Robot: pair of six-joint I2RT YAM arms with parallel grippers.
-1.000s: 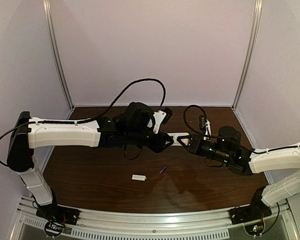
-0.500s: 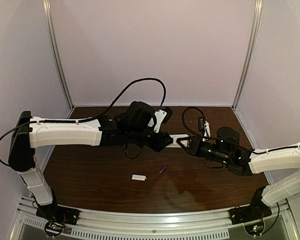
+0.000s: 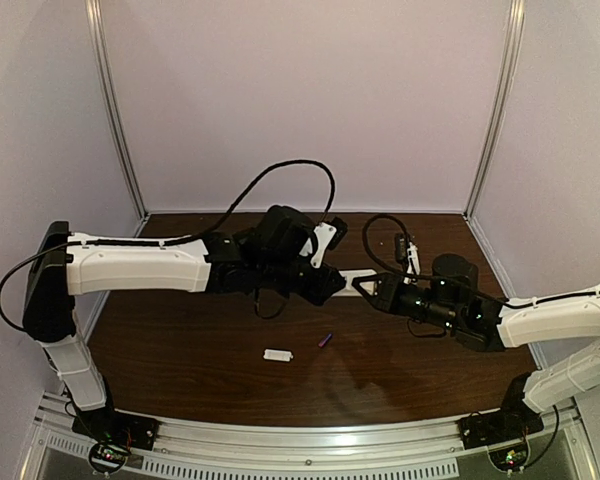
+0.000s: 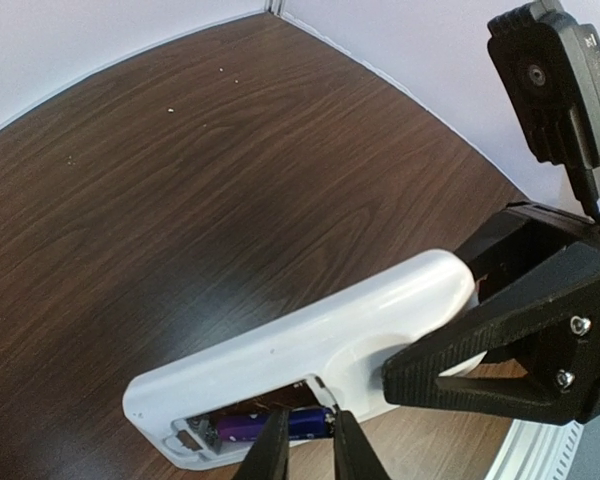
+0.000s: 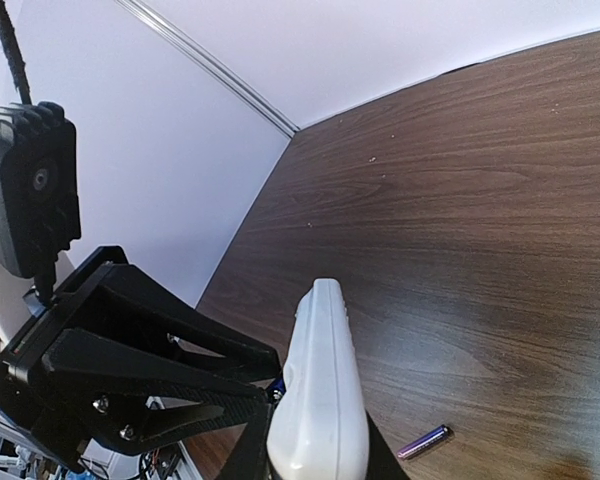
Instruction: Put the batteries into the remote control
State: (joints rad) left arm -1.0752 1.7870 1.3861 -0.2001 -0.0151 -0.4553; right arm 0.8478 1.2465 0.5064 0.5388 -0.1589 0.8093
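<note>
Closer together than a second ago, fingers of the left gripper stand a slit apart over the battery in the remote; whether they grip it is unclear. The right gripper clamps the remote above the table; the second battery lies below.

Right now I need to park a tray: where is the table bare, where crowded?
Bare: the dark wooden table left of the small white cover piece, and the far strip by the back wall. Crowded: the middle, around the slim white plastic remote and the purple battery.
</note>
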